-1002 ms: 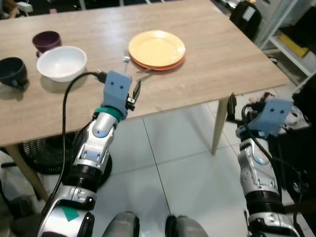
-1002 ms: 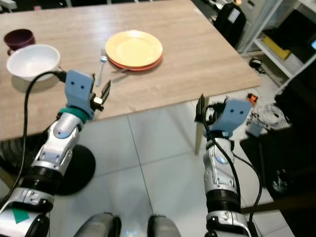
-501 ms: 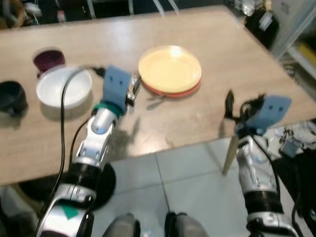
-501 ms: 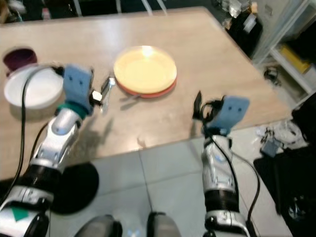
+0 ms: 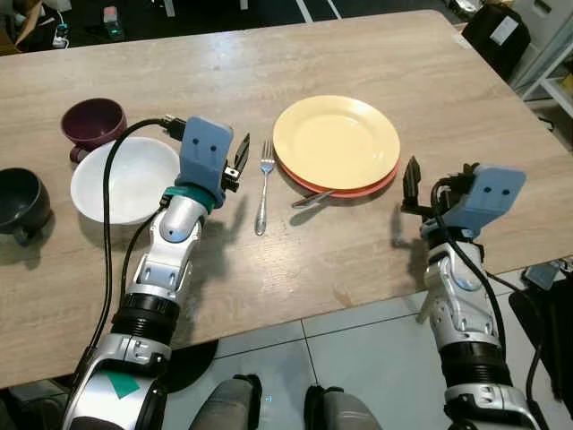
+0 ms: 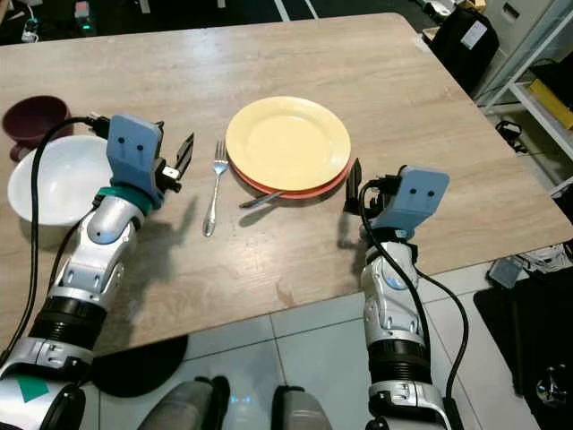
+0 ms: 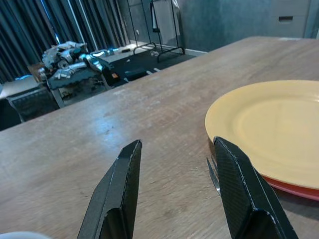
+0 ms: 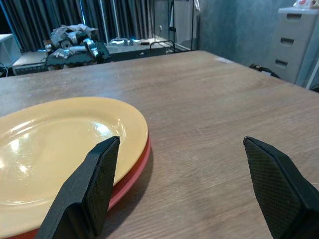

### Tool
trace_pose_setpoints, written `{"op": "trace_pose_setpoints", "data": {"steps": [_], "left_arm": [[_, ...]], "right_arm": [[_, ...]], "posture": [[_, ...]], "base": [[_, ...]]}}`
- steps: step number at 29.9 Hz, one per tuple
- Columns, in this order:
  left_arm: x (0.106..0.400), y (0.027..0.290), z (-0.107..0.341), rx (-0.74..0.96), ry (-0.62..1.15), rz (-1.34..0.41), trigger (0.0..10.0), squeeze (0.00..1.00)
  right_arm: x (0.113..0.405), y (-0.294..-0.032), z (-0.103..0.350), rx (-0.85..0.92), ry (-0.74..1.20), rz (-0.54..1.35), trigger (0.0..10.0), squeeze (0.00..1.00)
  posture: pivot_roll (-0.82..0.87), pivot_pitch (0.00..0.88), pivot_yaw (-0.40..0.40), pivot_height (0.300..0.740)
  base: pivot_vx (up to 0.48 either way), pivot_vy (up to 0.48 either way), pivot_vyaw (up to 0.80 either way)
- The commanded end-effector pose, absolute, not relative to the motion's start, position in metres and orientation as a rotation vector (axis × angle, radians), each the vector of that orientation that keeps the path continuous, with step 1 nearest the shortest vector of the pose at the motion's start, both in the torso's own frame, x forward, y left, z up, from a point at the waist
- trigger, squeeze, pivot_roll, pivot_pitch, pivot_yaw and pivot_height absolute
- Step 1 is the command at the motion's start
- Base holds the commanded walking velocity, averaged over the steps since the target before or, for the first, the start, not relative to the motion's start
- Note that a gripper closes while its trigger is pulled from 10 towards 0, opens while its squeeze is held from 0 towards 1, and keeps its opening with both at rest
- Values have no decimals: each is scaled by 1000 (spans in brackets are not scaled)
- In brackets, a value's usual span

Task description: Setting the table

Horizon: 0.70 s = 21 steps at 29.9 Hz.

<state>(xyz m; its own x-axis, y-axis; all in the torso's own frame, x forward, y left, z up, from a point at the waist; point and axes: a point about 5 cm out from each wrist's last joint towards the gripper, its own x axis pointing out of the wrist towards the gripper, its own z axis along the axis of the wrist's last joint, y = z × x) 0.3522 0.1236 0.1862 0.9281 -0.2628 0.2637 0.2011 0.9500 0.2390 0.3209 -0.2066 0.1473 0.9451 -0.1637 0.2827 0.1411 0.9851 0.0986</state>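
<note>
- Wooden table (image 5: 376,260) runs across both head views, over a pale tiled floor (image 5: 358,358); you are looking down on it from the near edge.
- A yellow plate (image 5: 336,141) sits stacked on a red plate (image 5: 354,190) near the middle of the table. A utensil handle (image 5: 307,199) pokes out from under the stack's near edge; you cannot tell which utensil it is.
- The fork (image 5: 263,184) lies on the wood just to the left of the plates, tines pointing away from you.
- Further left you have a white bowl (image 5: 125,179), a maroon cup (image 5: 92,123) behind it and a dark cup (image 5: 20,202) at the table's left end.
- Your left gripper (image 5: 240,157) hovers between the bowl and the fork, fingers apart and holding nothing. Its wrist view shows the fork tines (image 7: 213,174) beside one finger and the yellow plate's rim just beyond.
- Your right gripper (image 5: 410,184) is raised just right of the plates, fingers spread wide and empty. Its wrist view looks across the plate stack's edge and bare wood.
- The wrist views add the far room: dark curtains (image 8: 50,20), a heaped pile (image 7: 75,57) on a low stand, and a grey drawer unit (image 8: 294,40).
- No writing or brand is readable on anything.
</note>
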Motion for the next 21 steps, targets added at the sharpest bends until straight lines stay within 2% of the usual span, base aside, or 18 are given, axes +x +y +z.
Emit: {"op": "trace_pose_setpoints", "data": {"steps": [1, 13, 21], "left_arm": [[350, 121, 182, 211, -281, -256, 10000, 0], [355, 125, 177, 249, -221, -264, 10000, 0], [355, 126, 179, 182, -217, -252, 10000, 0]], "right_arm": [[318, -210, 140, 76, -265, -174, 10000, 0], [318, -209, 142, 73, -270, -166, 10000, 0], [317, -209, 141, 69, -264, -163, 10000, 0]], "posture": [[130, 52, 50, 740], [130, 51, 48, 740], [128, 52, 45, 740]], "base": [[0, 0, 0], [0, 0, 0], [0, 0, 0]]}}
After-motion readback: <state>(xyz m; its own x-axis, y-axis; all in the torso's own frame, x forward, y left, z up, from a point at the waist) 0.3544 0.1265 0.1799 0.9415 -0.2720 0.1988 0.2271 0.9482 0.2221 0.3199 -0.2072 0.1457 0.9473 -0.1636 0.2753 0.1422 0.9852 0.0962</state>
